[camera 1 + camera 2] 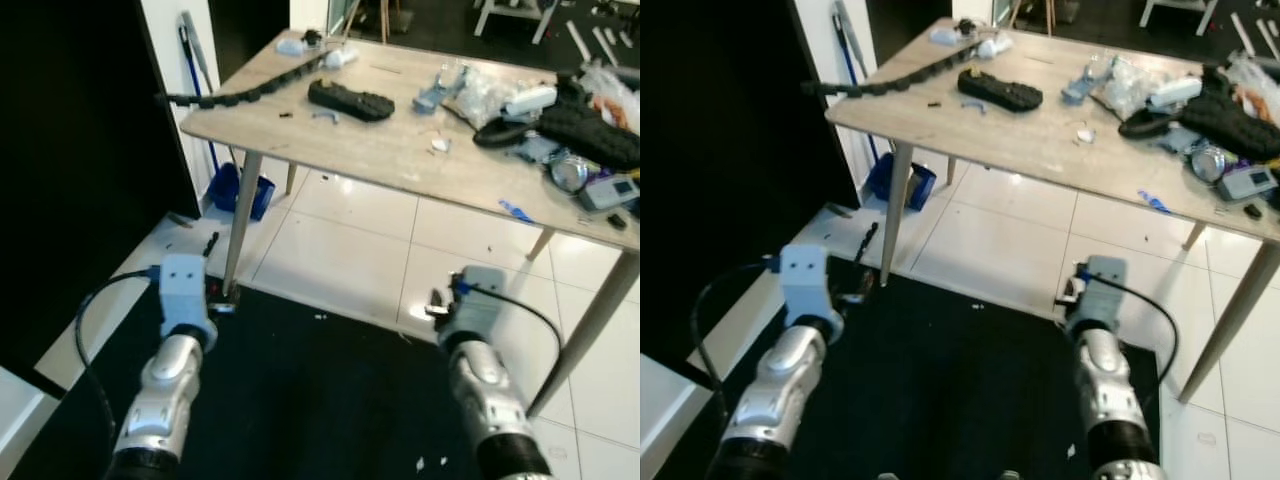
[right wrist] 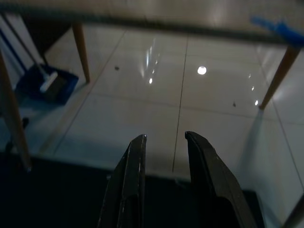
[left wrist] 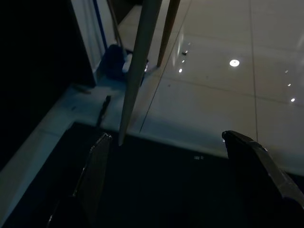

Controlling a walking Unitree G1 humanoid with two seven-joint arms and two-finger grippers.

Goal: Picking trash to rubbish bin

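Note:
My left gripper [image 3: 164, 137] is open, its two black fingers wide apart over the edge of a black mat [image 1: 300, 400], just before a table leg [image 3: 137, 66]. On my other side the right gripper [image 2: 165, 137] is open by a narrow gap with nothing between its fingers, pointing at white floor tiles under the table. Both arms are held out low before me, left wrist [image 1: 183, 290] and right wrist [image 1: 472, 300]. Tiny white scraps [image 1: 430, 462] lie on the mat near my right arm. A small crumpled white bit [image 1: 440, 145] lies on the wooden table [image 1: 380, 150].
The table carries black cable chains [image 1: 350, 100], plastic bags and tools. A blue scrap [image 1: 515, 211] sits at its near edge. Under its left end stands a blue dustpan [image 1: 238, 190] with a brush. A dark wall [image 1: 70, 180] closes the left side. Another table leg [image 1: 590, 330] is at right.

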